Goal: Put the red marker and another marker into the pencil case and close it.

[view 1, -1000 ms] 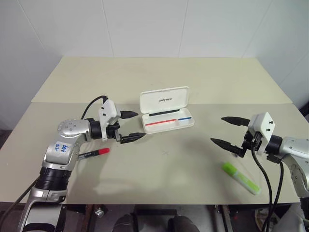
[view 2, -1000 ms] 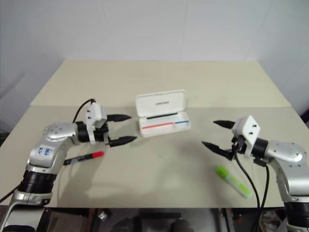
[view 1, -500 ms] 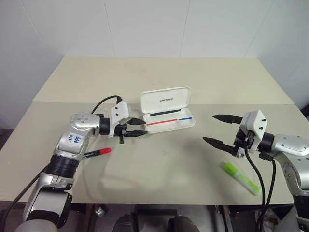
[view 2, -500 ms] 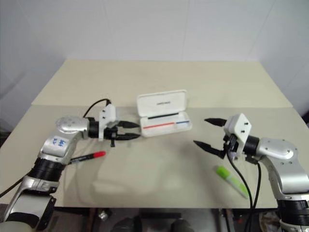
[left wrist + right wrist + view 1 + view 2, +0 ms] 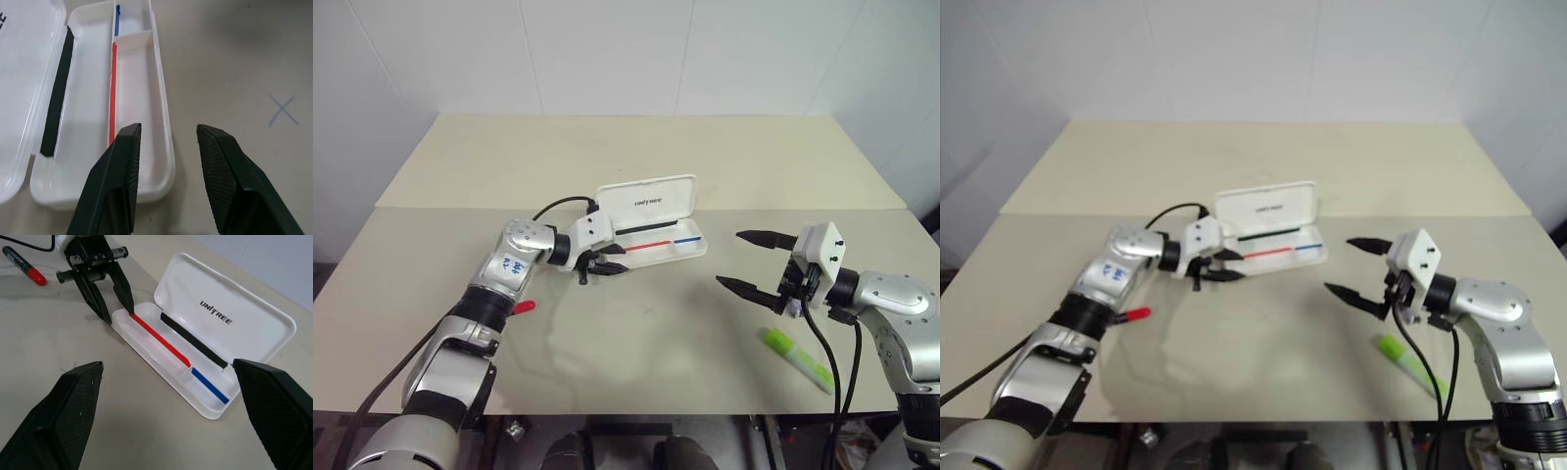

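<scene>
Left tool (image 5: 609, 264) half spread, empty, at open case (image 5: 658, 247) end, mid worktop. Right tool (image 5: 752, 262) spread wide, empty. Red marker (image 5: 24, 266) near left edge: light, slick, grab mid barrel.

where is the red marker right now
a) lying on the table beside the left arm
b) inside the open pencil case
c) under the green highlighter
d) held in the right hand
a: the red marker lies on the table next to the left arm, apart from the open pencil case, and the right hand holds nothing.
</scene>
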